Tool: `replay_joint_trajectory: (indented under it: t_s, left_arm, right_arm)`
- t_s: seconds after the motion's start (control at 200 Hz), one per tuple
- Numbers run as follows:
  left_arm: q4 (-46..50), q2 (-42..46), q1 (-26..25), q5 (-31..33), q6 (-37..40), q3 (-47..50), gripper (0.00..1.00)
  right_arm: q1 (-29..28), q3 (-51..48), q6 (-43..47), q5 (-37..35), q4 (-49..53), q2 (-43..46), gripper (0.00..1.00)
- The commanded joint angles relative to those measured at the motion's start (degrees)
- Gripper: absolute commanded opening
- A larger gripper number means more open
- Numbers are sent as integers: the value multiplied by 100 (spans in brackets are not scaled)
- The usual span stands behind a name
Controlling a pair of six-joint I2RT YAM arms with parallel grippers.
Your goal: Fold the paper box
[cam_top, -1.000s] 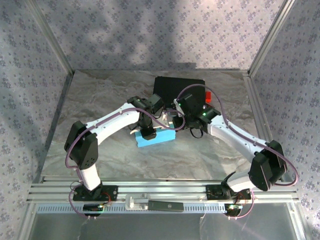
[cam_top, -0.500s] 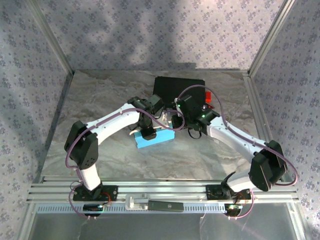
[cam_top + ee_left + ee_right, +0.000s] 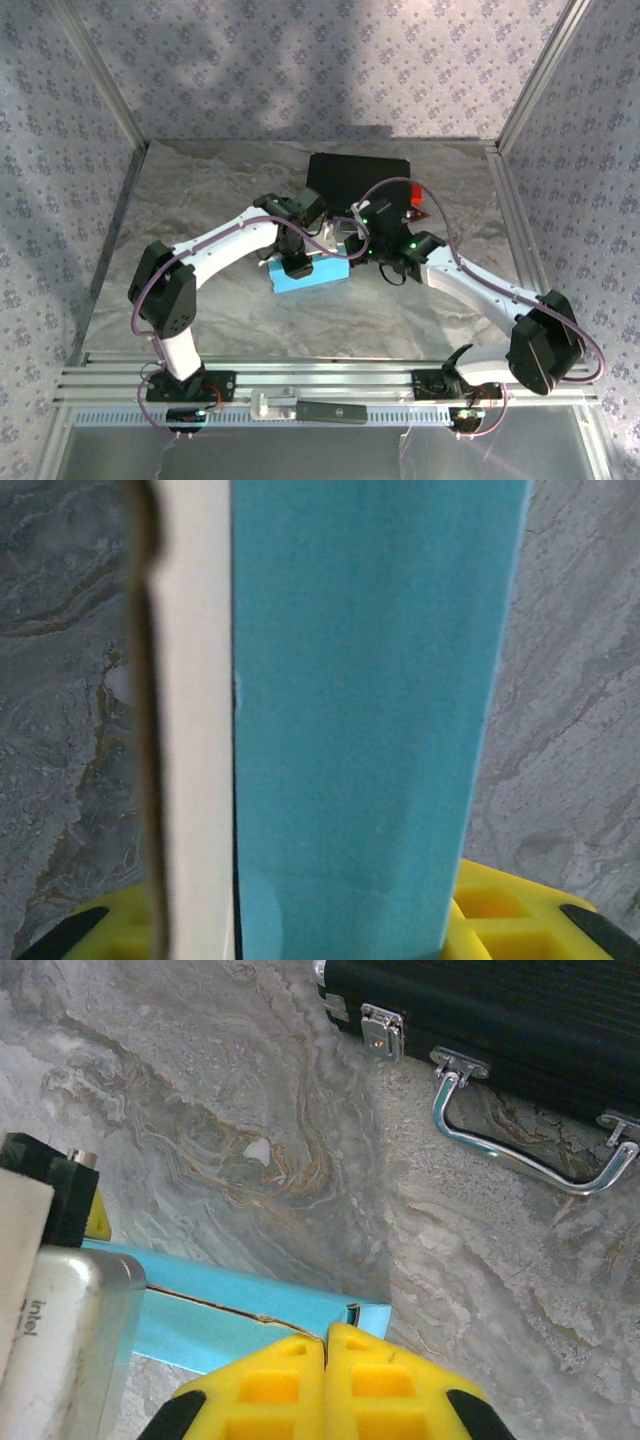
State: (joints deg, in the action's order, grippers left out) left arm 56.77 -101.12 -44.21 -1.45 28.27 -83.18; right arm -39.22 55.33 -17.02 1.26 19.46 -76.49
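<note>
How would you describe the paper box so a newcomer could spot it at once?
On the grey marble table, look just in front of the black latched case. The paper box lies there, small and low, the sole bright cyan thing.

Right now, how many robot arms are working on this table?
2. The left arm reaches in from the near left, the right arm from the near right; both meet at the blue paper box mid-table.

We see soft, even light with dappled shadows on the back wall (image 3: 300,70), while the paper box (image 3: 360,730) up close looks perhaps slightly blurred.
</note>
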Motion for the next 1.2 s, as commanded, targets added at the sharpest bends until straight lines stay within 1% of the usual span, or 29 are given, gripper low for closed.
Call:
replay_joint_trajectory:
  t_s: [0.0, 0.155, 0.32, 0.47, 0.7, 0.795, 0.879, 0.984, 1.069, 1.194]
  left_arm:
    - [-192, 154, 70, 165, -141, -2, 38]
    - [-354, 318, 90, 124, -266, 87, 40]
    - [-587, 633, 89, 15, -541, 187, 43]
    - [-861, 1191, 91, -147, -942, 312, 46]
    - [-1416, 2411, 118, -174, -1847, 1007, 54]
    - [-1489, 2584, 122, -224, -1921, 1330, 54]
    - [-1476, 2492, 126, -231, -1903, 1471, 54]
    - [-1502, 2522, 127, 1, -2078, 1470, 52]
    - [-1605, 2883, 129, 558, -2452, 1473, 53]
    - [-1271, 3449, 83, 948, -3115, 1293, 53]
  right_arm:
    - [-118, -277, 189, -90, 287, -18, 0]
    - [-219, -560, 193, -248, 33, 138, 0]
    - [-347, -747, 194, -465, -136, 230, 0]
    - [-386, -726, 155, -555, -119, 309, 0]
    - [-488, -587, 131, -624, -66, 286, 0]
    - [-521, -533, 63, -614, -97, 267, 0]
    - [-584, -484, -1, -624, -136, 249, 0]
    - [-686, -418, -30, -795, -48, 222, 0]
    - [-716, -401, -86, -868, -5, 244, 0]
    - [-801, -275, -190, -1076, 132, 228, 0]
